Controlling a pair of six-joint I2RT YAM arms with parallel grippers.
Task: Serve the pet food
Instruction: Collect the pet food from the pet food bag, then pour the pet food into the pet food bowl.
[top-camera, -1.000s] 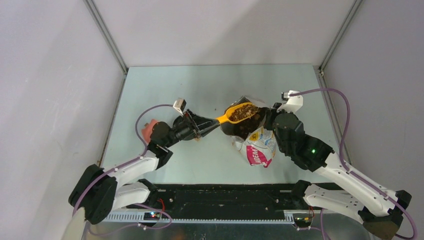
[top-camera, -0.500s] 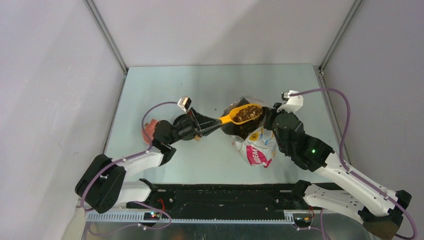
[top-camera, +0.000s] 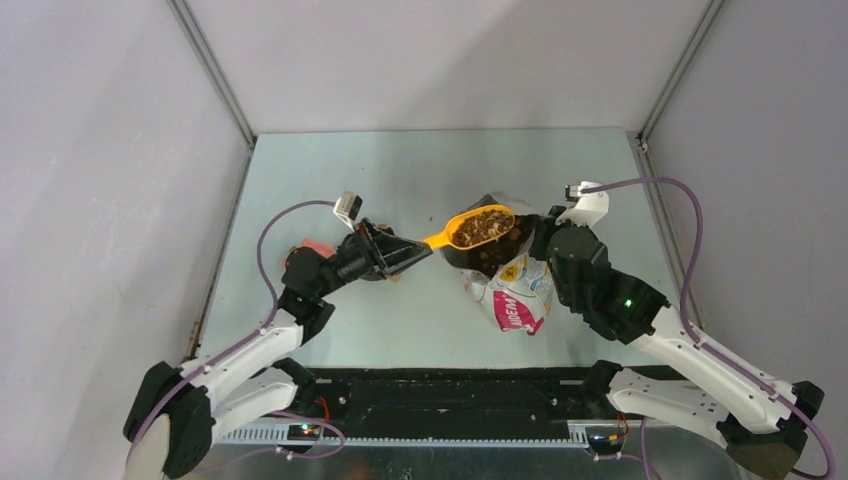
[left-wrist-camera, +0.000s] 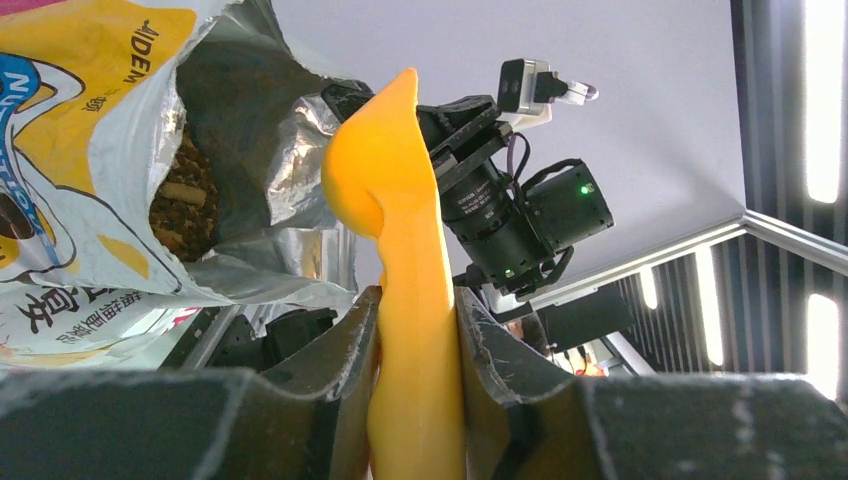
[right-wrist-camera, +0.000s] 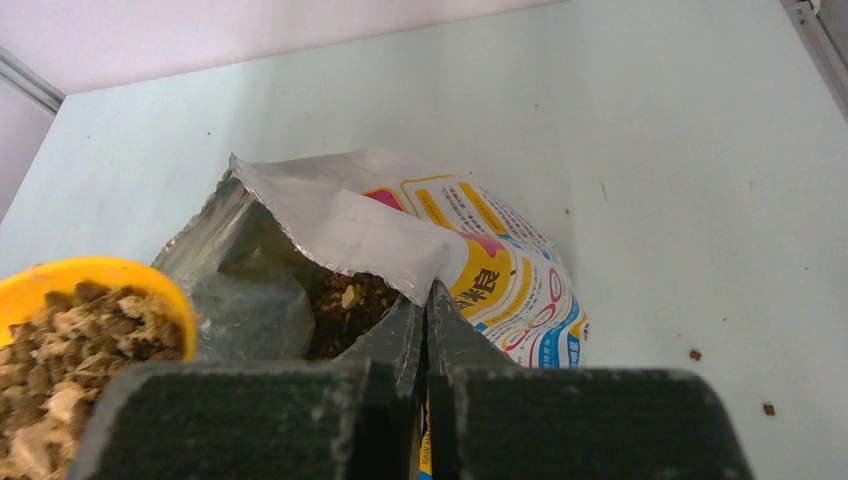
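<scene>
the left gripper (left-wrist-camera: 415, 330) is clamping the scoop (left-wrist-camera: 385, 170) by its handle, holding pet food (right-wrist-camera: 70, 330) over the open bag (top-camera: 515, 295) at frame centre, so scooping is looking done and pouring is remaining. the right gripper (right-wrist-camera: 425, 310) is pinching the bag's rim, and a pinkish dish (top-camera: 312, 246) at left is sitting half hidden behind the left arm (top-camera: 250, 345).

Free table (top-camera: 420, 170) beyond bag (top-camera: 515, 292), scoop (top-camera: 470, 228)

Tan-to-brown pet food (right-wrist-camera: 70, 330); orange-yellow scoop (left-wrist-camera: 405, 300); white bag (right-wrist-camera: 500, 270) printed yellow, blue and pink, silver foil inside; pale green table (top-camera: 420, 170).
</scene>
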